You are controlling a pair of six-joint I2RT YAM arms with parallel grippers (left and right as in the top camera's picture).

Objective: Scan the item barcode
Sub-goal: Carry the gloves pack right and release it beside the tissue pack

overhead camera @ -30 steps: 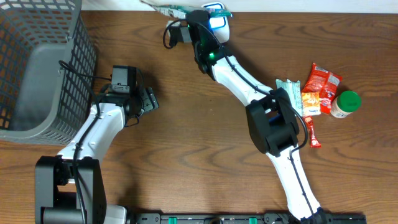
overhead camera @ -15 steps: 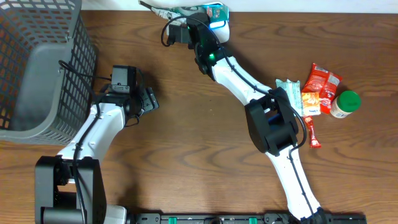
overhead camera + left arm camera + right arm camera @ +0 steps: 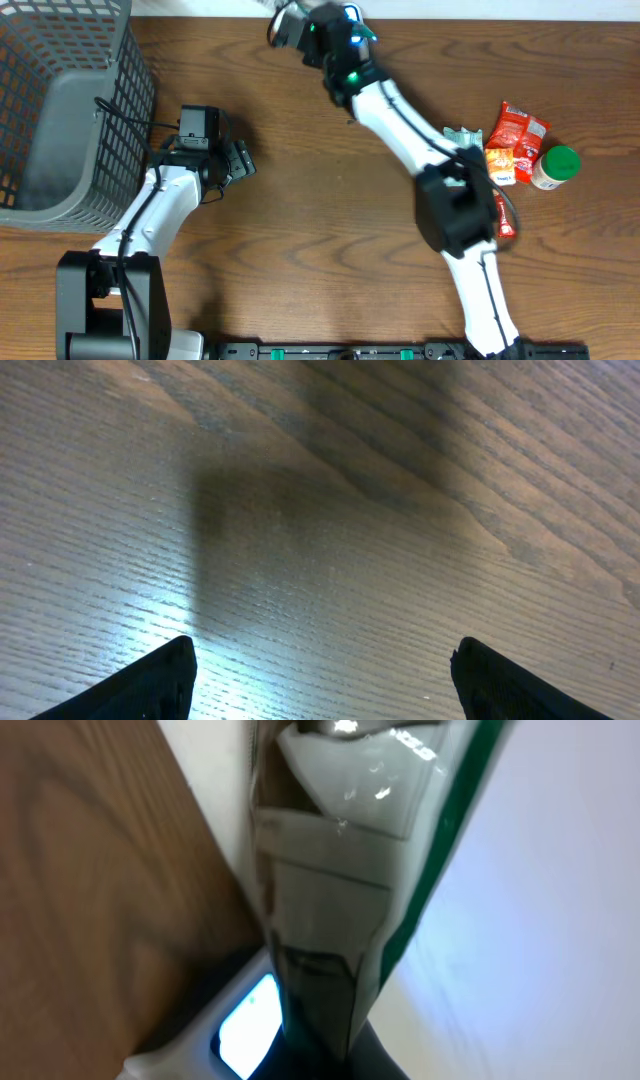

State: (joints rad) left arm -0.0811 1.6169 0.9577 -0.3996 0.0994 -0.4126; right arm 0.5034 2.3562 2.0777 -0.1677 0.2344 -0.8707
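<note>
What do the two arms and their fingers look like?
Both arms have white tube-like links and black joint housings. The left arm carries a black camera block near its wrist, with a thin black cable looping beside it. Its fingers are black. The right arm shows a small green light near its wrist and a large black elbow joint.

Wooden table [image 3: 300, 250] bears a basket [image 3: 70, 130], snack packets [image 3: 515, 135] (red, orange) and jar [image 3: 555, 165].
</note>
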